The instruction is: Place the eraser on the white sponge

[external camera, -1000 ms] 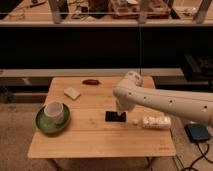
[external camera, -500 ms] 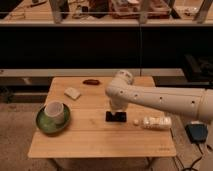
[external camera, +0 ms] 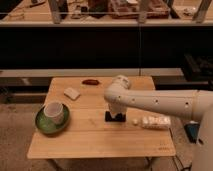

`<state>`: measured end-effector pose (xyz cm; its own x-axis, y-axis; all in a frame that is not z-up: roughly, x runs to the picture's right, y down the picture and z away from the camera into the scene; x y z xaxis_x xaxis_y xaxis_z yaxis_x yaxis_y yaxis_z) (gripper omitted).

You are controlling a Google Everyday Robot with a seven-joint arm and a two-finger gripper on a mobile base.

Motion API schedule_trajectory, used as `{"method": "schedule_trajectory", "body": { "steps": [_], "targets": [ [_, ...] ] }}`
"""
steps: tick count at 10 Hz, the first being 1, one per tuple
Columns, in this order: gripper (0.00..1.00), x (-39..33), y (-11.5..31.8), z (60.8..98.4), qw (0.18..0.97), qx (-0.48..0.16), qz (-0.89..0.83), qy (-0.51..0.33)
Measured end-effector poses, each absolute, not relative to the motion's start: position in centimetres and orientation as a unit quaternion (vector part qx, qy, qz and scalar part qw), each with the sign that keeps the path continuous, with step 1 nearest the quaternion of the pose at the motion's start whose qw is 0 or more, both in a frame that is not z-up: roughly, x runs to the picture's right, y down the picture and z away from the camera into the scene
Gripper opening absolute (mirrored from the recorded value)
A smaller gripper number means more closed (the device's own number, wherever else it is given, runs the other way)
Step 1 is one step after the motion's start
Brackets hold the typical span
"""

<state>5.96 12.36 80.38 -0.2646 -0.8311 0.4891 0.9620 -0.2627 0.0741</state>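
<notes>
Look near the middle of the wooden worktop [external camera: 95, 142] for the eraser [external camera: 115, 117], flat and black, lying just under the bend of the white arm [external camera: 155, 102]. Find the pincer [external camera: 116, 112] above the eraser, mostly hidden behind the arm. Cannot tell if wide, narrow, or holding the eraser. Look up and to the left in the camera view for the white sponge [external camera: 72, 93], well apart from the eraser, near the far left corner, with nothing on top.

Probably the grab step now. To do it well: get a firm hold low down on two sides of the eraser, being so thin and flat. Lift straight up first, enough to clear the worktop. Keep away from the tiny white cube [external camera: 134, 121] and the pale packet [external camera: 155, 122] close by. On the way across, pass behind the white cup [external camera: 54, 111] on the green plate [external camera: 49, 126], not over. Stop right above the sponge, go down softly, lay the eraser flat in the middle, then let go.
</notes>
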Motion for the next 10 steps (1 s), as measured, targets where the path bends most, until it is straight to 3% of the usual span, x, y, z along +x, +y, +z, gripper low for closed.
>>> {"method": "schedule_trajectory", "body": {
  "steps": [6, 10],
  "targets": [
    [0.45, 4.5, 9.8, 80.7, 0.572, -0.17, -0.779, -0.194],
    [0.48, 4.4, 11.3, 81.6, 0.57, -0.186, -0.776, -0.197]
  ]
}}
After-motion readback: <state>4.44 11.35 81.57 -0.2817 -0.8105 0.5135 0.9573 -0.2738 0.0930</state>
